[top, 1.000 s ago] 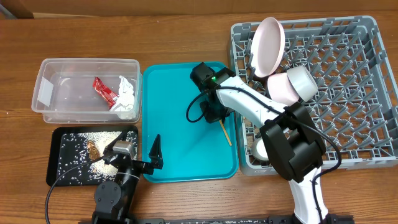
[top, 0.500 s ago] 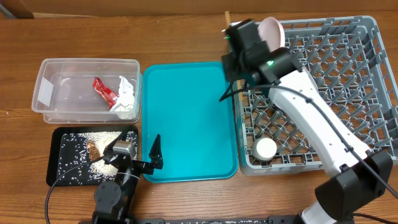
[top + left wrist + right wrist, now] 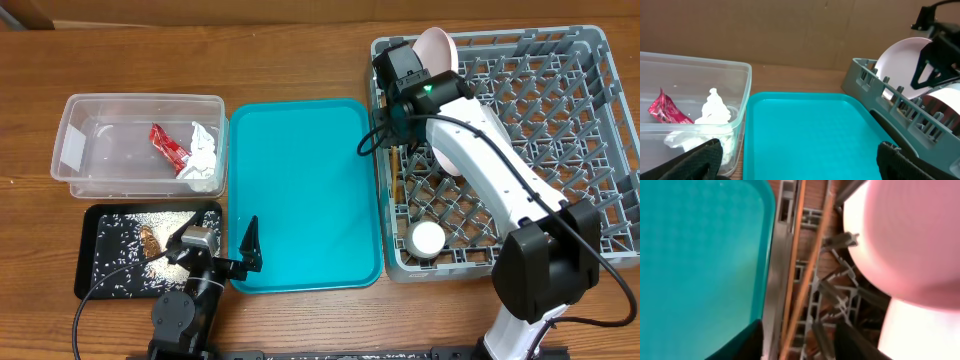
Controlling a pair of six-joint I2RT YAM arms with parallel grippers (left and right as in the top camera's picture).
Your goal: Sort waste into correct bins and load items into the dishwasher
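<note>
Lying along the grey dish rack's (image 3: 560,130) left wall, two chopsticks (image 3: 794,270) are seen between the right gripper's (image 3: 800,341) parted, unclamped jaws; the left gripper (image 3: 800,159) is spread wide, empty.

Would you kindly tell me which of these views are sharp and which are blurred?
Overhead: sharp and evenly lit, the grey rack lattice crisp. Left wrist: fairly sharp, red wrapper and tissue legible. Right wrist: soft throughout, the chopsticks and pink bowl smeared, likely too close.
</note>
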